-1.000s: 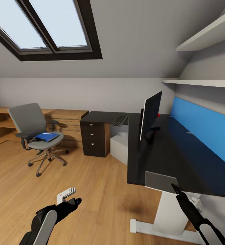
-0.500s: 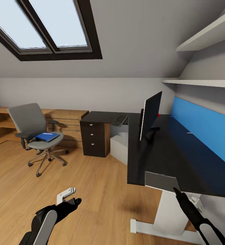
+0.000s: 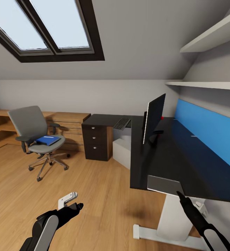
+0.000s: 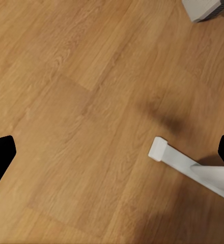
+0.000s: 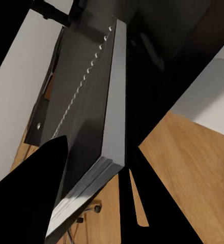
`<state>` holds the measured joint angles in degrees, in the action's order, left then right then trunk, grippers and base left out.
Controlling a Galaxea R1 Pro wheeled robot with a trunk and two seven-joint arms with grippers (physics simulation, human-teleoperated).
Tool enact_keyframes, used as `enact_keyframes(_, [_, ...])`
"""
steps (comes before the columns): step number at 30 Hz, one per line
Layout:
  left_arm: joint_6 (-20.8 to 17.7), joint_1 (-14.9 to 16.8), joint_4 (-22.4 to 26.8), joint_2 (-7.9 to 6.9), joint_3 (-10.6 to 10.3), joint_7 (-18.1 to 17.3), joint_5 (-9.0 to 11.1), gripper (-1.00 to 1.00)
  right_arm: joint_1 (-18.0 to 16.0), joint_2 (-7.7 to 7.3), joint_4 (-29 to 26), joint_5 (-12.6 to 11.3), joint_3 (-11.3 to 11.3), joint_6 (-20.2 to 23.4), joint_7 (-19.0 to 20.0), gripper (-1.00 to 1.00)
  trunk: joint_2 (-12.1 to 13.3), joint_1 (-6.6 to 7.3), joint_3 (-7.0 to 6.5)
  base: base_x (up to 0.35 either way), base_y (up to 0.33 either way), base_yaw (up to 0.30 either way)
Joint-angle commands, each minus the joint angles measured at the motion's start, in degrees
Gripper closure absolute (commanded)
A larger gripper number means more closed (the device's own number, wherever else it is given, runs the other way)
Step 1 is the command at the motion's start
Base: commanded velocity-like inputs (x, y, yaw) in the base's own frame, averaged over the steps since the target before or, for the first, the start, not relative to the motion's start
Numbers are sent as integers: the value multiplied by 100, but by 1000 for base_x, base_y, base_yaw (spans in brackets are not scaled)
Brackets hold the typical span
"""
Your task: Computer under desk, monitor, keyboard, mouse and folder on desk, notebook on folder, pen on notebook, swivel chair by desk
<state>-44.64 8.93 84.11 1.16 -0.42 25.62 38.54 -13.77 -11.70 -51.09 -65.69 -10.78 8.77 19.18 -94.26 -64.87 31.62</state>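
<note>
Your bedroom's wood floor (image 3: 94, 195) fills the lower left. Centre-right stands the desk (image 3: 163, 164) with monitor (image 3: 153, 116) and keyboard (image 3: 122, 123); the folder (image 3: 47, 140) lies on the swivel chair (image 3: 35, 132), mid-left. Your right gripper (image 5: 99, 178) clamps the notebook (image 3: 163, 184) at the desk's near edge; your left gripper (image 4: 112, 152) hangs spread apart.

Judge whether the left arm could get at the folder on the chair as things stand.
Probably not. The folder lies on the chair across the room, with open floor between it and the low left gripper; the robot would need to drive closer.
</note>
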Motion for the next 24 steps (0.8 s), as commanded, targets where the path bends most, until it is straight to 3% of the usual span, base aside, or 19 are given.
enact_keyframes(1, [-10, 4, 7, 0, -2, 57, 59, -100, -2, 1, 2, -54, -12, 50, 14, 100, 37, 22, -12, 0, 0, 0])
enact_keyframes(7, [-10, 4, 9, 5, -7, 60, 58, -100, -2, 8, -48, -56, 1, 45, 54, 100, 278, 154, -119, 0, 0, 0])
enact_keyframes(17, [-10, 4, 3, 7, -4, 72, 57, -100, 14, 17, -726, -66, 21, 88, 62, 100, 679, 374, -297, 0, 0, 4])
enact_keyframes(24, [-10, 4, 1, 7, -4, 74, 57, -100, 15, 26, -831, -75, 25, 97, 49, 100, 959, 527, -390, 0, 0, 120])
